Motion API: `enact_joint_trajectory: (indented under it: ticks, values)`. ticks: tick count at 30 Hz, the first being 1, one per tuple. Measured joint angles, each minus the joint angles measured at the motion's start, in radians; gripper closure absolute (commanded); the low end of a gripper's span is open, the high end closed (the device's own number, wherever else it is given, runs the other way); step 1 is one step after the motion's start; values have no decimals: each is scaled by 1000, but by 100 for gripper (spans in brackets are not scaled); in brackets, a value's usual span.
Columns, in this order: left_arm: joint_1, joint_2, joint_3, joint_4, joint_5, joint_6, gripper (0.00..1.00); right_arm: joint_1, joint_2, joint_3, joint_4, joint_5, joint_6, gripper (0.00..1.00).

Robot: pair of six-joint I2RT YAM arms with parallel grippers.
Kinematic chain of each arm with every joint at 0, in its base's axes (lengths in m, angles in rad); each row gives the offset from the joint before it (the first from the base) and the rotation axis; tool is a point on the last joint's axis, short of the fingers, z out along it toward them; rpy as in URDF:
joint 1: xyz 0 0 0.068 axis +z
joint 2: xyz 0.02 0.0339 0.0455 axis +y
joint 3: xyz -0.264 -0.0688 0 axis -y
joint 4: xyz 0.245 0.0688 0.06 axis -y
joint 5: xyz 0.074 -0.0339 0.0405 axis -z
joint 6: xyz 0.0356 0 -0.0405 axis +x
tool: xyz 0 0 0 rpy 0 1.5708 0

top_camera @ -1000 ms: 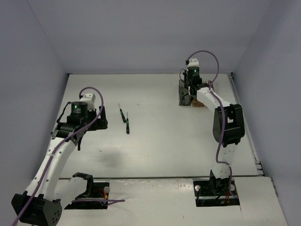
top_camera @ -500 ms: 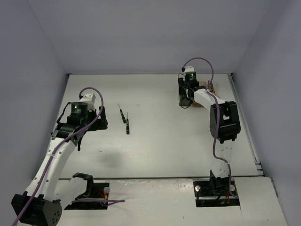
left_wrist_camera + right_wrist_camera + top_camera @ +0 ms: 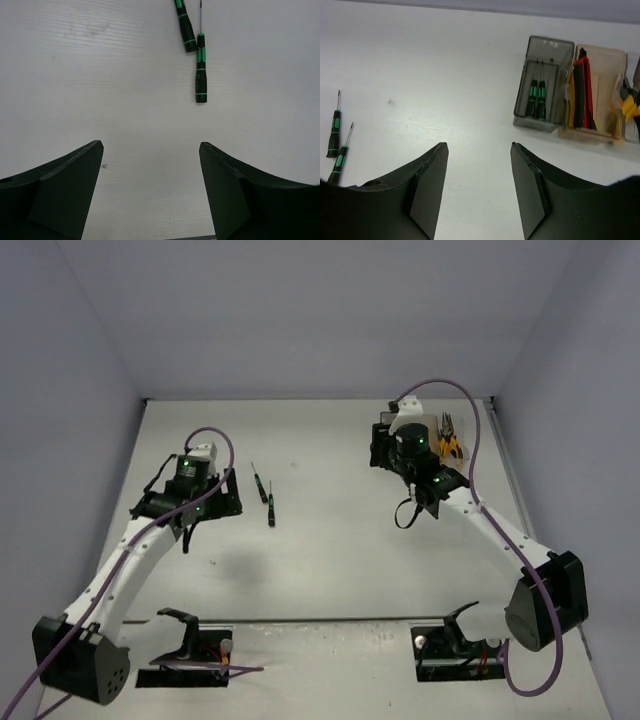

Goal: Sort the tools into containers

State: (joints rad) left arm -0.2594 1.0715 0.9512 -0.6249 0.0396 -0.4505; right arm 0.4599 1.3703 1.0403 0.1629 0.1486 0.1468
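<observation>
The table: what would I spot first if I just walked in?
Two loose screwdrivers lie on the white table, left of the middle. Far right, a grey bin holds two more screwdrivers, and the amber bin beside it holds red and yellow knives.

Two loose black-green screwdrivers (image 3: 201,75) lie flat, left of table centre. Far-right corner: grey bin (image 3: 535,123) holds two more (image 3: 538,99); amber bin (image 3: 607,75) holds red/yellow knives (image 3: 582,95); pliers (image 3: 628,102) just beside.

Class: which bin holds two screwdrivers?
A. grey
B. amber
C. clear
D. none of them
A: the right wrist view shows two green-banded screwdrivers lying side by side inside the grey bin.
</observation>
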Motion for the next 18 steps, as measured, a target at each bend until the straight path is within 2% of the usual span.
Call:
enact_joint_trajectory:
  ticks: [4,9,13,18]
  values:
    - [-121,93,1,22,-61,-72,27,-2,-103,-113,10,1,62,49]
    - [-257,338,9,118,-124,-160,31,-2,-212,-265,-25,-34,116,49]
    - [-290,503,37,138,-159,-192,38,-2,-291,-343,-34,-75,160,49]
    - [-295,603,124,155,-220,-217,45,-2,-396,-416,-35,-103,187,49]
